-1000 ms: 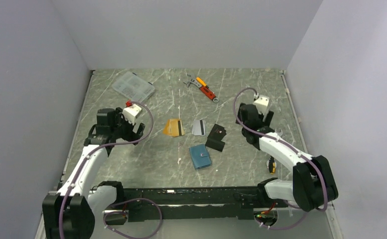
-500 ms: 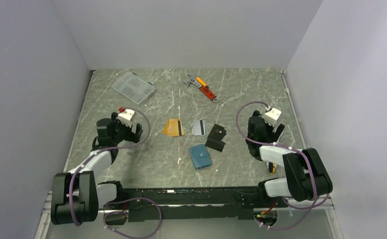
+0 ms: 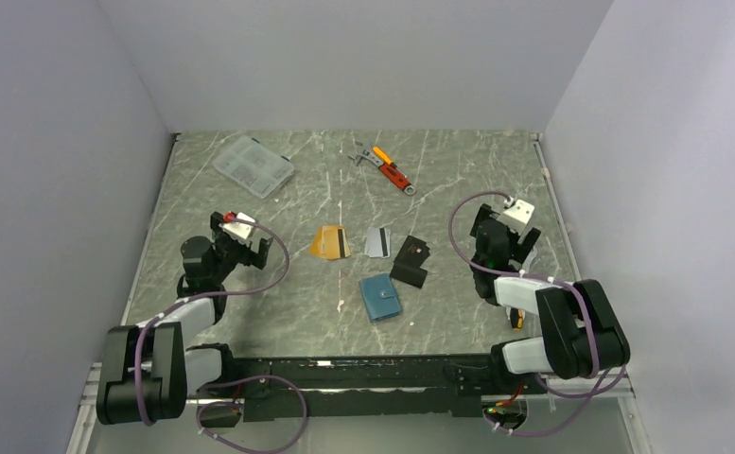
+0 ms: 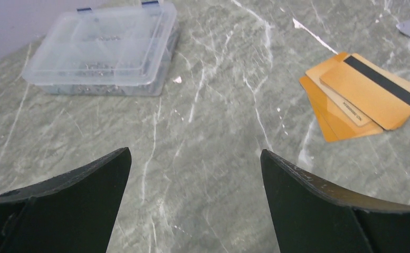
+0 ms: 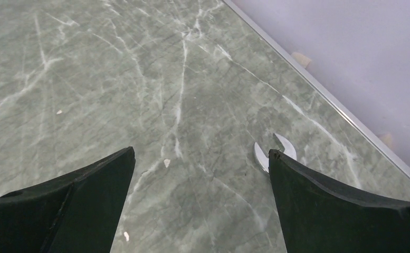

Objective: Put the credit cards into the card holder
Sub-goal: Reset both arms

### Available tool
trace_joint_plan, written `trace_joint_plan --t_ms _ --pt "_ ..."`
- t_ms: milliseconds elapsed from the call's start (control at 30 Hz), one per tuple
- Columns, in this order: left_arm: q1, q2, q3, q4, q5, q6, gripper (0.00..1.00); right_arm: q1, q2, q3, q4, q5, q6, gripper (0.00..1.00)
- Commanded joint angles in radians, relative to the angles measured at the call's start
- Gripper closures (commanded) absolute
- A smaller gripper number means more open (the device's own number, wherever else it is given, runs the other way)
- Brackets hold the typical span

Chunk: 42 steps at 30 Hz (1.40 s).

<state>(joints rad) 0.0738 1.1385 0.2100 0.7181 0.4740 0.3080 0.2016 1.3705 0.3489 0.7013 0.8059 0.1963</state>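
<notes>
At centre, gold cards (image 3: 329, 242) and grey card (image 3: 376, 241) lie outside the blue holder (image 3: 411, 260). Both grippers, left (image 3: 240, 248) and right (image 3: 507, 243), gape empty; stage undeterminable.

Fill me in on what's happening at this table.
Nothing is being handled at this moment. The left gripper and right gripper are both open and empty, off to either side. The orange cards, a grey card, black cards and a blue card holder lie loose mid-table; no card is in the holder.
</notes>
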Motion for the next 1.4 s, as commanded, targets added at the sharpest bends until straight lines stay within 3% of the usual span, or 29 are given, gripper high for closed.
trace_joint_plan --t_ms 0,67,133,200,700,867,1033,1133,1300,1367 --pt "0.004 0.060 -0.001 0.200 0.027 -0.028 0.01 -0.002 -0.064 -0.031 0.063 -0.064 0.020 0.00" --pt "0.005 0.107 0.005 0.252 0.010 -0.061 0.01 -0.004 -0.076 -0.046 0.068 -0.022 0.042 0.00" --pt "0.017 0.111 0.050 0.163 -0.001 -0.064 0.01 -0.003 -0.086 -0.069 0.110 -0.019 0.020 0.00" --pt "0.020 0.131 0.056 0.184 -0.004 -0.081 0.01 -0.005 -0.105 -0.096 0.149 -0.032 0.008 0.00" --pt "0.039 0.169 0.097 0.148 -0.082 -0.138 0.01 -0.002 -0.181 -0.162 0.215 -0.222 -0.033 0.00" --pt "0.040 0.168 0.097 0.147 -0.081 -0.139 0.01 -0.004 -0.166 -0.168 0.282 -0.163 -0.102 0.00" --pt "0.040 0.168 0.096 0.149 -0.080 -0.139 0.01 -0.018 -0.255 -0.204 0.276 -0.122 -0.062 0.00" --pt "0.039 0.167 0.096 0.149 -0.081 -0.139 0.01 -0.039 -0.303 -0.190 0.245 -0.175 -0.038 0.00" --pt "0.040 0.168 0.096 0.150 -0.080 -0.139 0.01 -0.082 -0.178 -0.134 0.298 -0.279 -0.146 0.00" --pt "0.040 0.165 0.096 0.150 -0.080 -0.139 0.01 -0.110 -0.145 -0.102 0.225 -0.331 -0.118 0.00"
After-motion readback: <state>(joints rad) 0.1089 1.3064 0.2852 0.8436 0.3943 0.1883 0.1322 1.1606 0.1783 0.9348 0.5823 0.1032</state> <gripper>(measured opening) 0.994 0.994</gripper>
